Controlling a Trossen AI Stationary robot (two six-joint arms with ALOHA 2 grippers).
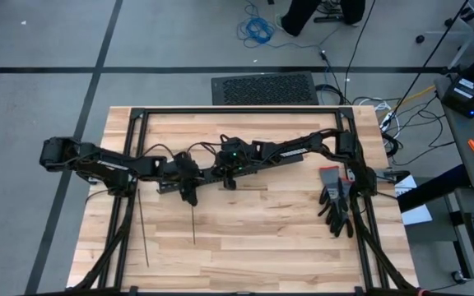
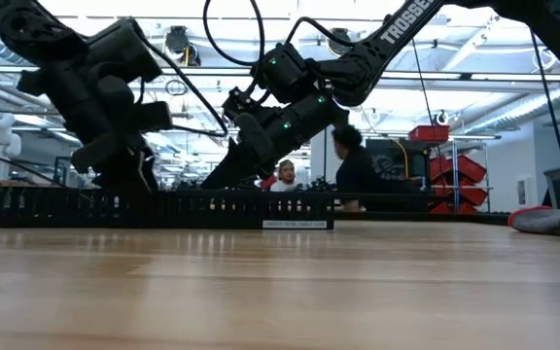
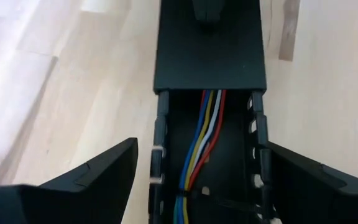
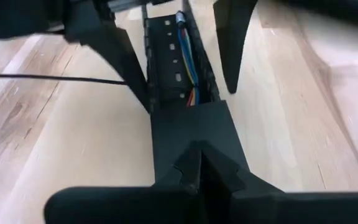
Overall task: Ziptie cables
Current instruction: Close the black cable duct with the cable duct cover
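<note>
Cables (image 3: 201,146) inside slotted duct (image 3: 209,56); left claw (image 3: 197,186) apart astride, right claw (image 4: 199,168) together, seemingly on its cover.

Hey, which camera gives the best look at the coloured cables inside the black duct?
The left wrist view: the cables run in plain sight along the open duct. The right wrist view shows a short stretch; the high and low views don't show them.

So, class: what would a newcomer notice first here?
The two dark arms meeting at mid-table over a black duct. Coloured cables lie inside its open channel, with the open left gripper straddling it and the shut right gripper on its lid. Black gloves lie on the table's right.
</note>
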